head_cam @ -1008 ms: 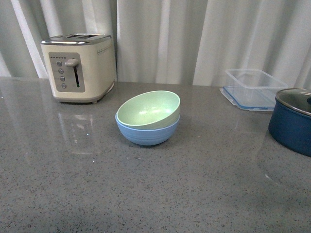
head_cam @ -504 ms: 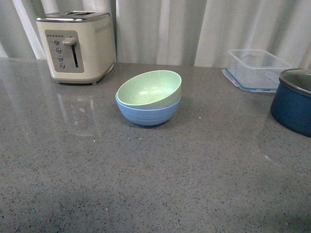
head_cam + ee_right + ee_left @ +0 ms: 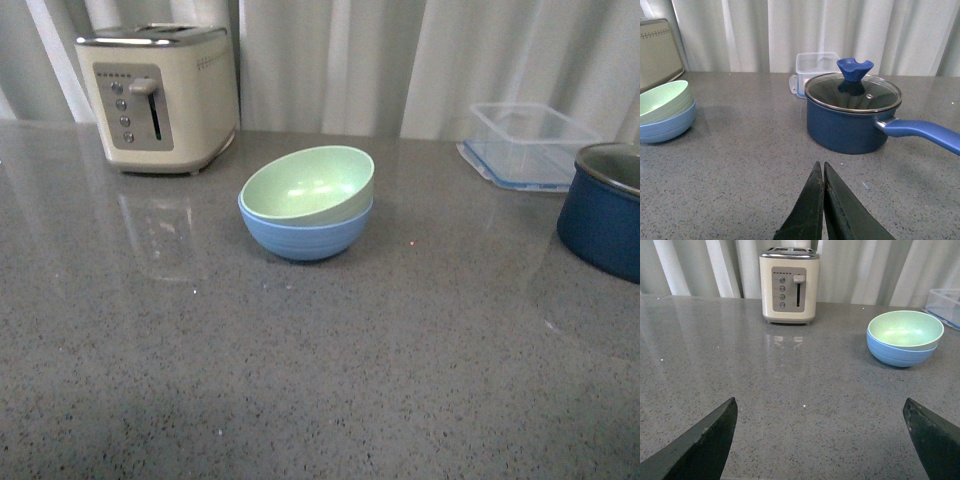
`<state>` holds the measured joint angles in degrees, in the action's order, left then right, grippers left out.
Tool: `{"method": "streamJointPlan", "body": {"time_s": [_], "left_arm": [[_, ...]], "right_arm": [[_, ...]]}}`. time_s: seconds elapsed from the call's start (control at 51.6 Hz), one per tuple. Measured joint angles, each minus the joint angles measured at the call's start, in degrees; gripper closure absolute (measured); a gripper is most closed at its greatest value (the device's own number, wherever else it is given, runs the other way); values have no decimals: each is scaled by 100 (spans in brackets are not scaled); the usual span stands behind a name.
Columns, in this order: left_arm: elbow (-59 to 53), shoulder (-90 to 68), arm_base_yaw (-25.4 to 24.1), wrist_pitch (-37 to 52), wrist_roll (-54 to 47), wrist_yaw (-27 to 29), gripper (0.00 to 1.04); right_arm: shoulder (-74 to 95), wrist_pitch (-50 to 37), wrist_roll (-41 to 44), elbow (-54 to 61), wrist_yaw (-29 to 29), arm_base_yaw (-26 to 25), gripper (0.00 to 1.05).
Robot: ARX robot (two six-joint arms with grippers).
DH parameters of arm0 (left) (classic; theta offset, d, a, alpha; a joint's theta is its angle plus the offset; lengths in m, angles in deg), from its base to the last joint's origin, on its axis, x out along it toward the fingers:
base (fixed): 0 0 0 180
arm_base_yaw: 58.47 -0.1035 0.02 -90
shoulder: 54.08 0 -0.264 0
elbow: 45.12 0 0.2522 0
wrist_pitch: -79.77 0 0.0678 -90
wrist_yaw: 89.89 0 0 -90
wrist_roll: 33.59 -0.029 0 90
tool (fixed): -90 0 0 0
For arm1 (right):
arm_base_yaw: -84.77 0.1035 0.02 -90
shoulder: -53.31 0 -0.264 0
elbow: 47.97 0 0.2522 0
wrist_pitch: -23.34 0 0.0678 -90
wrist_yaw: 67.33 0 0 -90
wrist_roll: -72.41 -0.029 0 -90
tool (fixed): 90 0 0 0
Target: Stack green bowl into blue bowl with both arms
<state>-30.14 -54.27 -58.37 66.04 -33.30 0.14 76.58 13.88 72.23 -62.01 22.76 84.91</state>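
Note:
The green bowl (image 3: 309, 184) sits nested inside the blue bowl (image 3: 304, 236) in the middle of the grey counter, tilted a little. Both also show in the left wrist view, green bowl (image 3: 905, 329) in blue bowl (image 3: 900, 354), and in the right wrist view, green bowl (image 3: 662, 101) in blue bowl (image 3: 665, 127). My left gripper (image 3: 820, 412) is open and empty, well back from the bowls. My right gripper (image 3: 820, 166) is shut and empty, low over the counter, apart from the bowls. Neither arm shows in the front view.
A cream toaster (image 3: 160, 95) stands at the back left. A clear plastic container (image 3: 528, 142) sits at the back right. A dark navy pot with a glass lid (image 3: 852, 112) stands at the right, its long handle (image 3: 922, 134) sticking out sideways.
The front view shifted between one second and half a second ago, so the toaster and bowls sit higher in the picture. Since then nothing has visibly moved.

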Motion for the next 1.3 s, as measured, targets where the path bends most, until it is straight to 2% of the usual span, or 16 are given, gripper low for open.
{"method": "streamJointPlan", "body": {"time_s": [0.388,0.62,0.736,0.872,0.911,0.969,1.143,1.298], "left_arm": [[0,0,0,0,-2,0,7],[0,0,0,0,-2,0,7],[0,0,0,0,0,2,7],[0,0,0,0,-2,-2,7],[0,-4,0,0,-2,-2,7],[0,0,0,0,-2,-2,7],[0,0,0,0,0,-2,7],[0,0,0,0,0,-2,7]], "right_arm": [[-1034,1012,0,0,0,0,104],[-1333,1309,0,0,-2,0,104],[-2081,2253,2,-4,-9,0,104],[-2297,2315,2,-4,-9,0,104],[-2297,2315,7,-4,-11,0,100],[-2302,2315,7,-4,-11,0,88],[-2302,2315,7,-4,-11,0,45],[-2302,2315,7,-4,-11,0,20]]}}
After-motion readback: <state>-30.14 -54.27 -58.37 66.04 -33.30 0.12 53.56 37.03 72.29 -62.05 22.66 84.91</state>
